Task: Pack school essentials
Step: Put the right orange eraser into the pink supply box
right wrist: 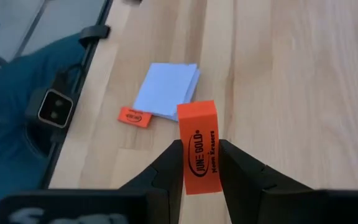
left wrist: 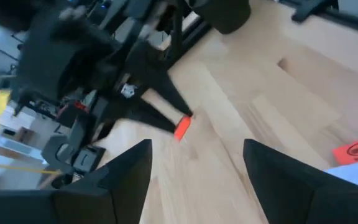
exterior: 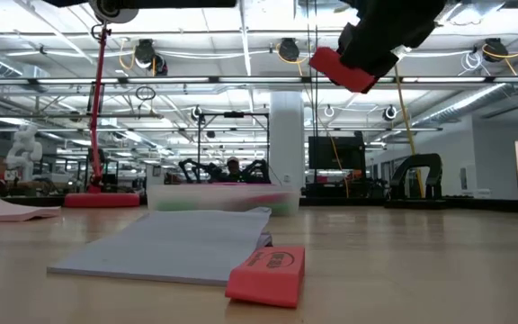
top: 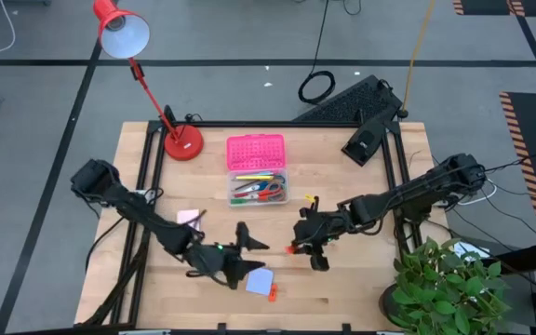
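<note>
Pinching red eraser (right wrist: 199, 154) printed "JUNE GOLD": right gripper (right wrist: 199, 163), raised. Left gripper (left wrist: 197, 163) spread wide, holding nothing.

- Bright, even overhead light from ceiling strips (seen in the low view); shadows soft.
- Left wrist view motion-blurred.
- Low view's foreground eraser (exterior: 266, 274) slightly soft.

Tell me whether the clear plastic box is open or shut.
Open: the clear plastic box shows its contents uncovered, and its pink lid lies flat on the table directly behind it.

red eraser (right wrist: 200, 154) with black lettering, pale blue note pad (right wrist: 166, 91), pink lid (top: 256, 152), red lamp (top: 122, 28)
</note>
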Tool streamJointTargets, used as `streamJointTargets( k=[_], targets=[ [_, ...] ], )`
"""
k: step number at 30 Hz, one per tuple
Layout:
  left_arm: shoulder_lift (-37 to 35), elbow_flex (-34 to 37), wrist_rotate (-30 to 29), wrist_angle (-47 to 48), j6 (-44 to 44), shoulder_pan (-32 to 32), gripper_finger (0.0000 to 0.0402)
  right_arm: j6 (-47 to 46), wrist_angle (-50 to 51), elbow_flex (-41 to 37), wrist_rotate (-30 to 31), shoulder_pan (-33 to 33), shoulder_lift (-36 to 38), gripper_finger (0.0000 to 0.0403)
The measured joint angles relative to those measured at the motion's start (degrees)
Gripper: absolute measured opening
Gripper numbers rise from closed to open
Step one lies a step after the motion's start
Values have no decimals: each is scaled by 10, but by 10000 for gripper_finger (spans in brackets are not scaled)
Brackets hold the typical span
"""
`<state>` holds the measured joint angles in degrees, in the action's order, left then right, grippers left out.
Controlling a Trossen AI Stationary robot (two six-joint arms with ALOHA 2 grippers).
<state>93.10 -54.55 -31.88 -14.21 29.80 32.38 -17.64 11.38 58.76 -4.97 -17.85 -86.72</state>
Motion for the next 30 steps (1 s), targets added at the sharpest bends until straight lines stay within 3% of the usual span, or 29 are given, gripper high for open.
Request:
streamJointTargets(
  k=[11, 30],
  targets=[
    [109, -137, -21, 87, 106, -13, 212, -33, -5, 0, -19, -10, 0, 84],
    [138, -147, 6, 53, 176, -42, 128, -27, -62, 0, -44, -9, 0, 84]
  ],
)
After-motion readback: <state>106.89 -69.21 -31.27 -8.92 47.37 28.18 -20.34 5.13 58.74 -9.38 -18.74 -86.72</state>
